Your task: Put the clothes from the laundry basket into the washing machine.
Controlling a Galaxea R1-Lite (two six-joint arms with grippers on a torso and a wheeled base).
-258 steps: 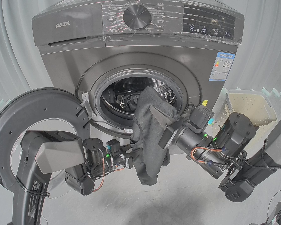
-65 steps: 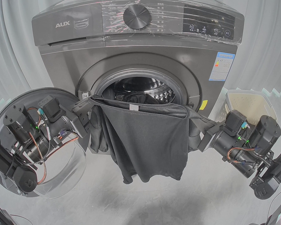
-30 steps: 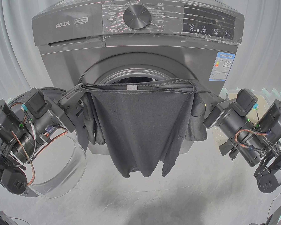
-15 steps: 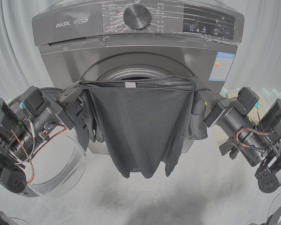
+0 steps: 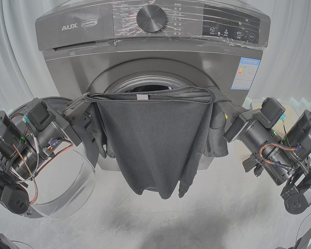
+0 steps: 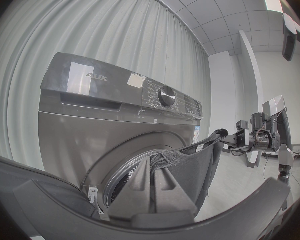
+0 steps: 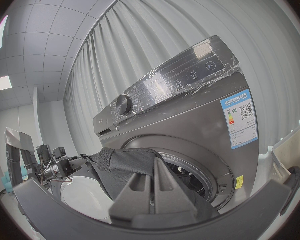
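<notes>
A dark grey T-shirt [image 5: 155, 135] hangs stretched flat in front of the grey washing machine [image 5: 148, 56], covering most of its round opening. My left gripper [image 5: 80, 100] is shut on the shirt's left shoulder, and my right gripper [image 5: 220, 101] is shut on the right shoulder. The left wrist view has that gripper [image 6: 152, 165] pinching the collar seam of the shirt [image 6: 193, 170], with the other arm far across. Seen from the right wrist, that gripper [image 7: 152, 170] clamps bunched shirt fabric [image 7: 130, 162] before the drum opening [image 7: 190, 179]. The cream laundry basket [image 5: 293, 113] stands right of the machine, behind my right arm.
The machine's round door [image 5: 64, 177] stands swung open at the lower left, behind my left arm. Grey floor [image 5: 162, 218] lies open below the hanging shirt. Pale curtains [image 5: 10, 52] back the machine.
Over the earlier frames both arms took the shirt, spread it wide and raised it slightly in front of the opening. In the last second it barely shifted.
</notes>
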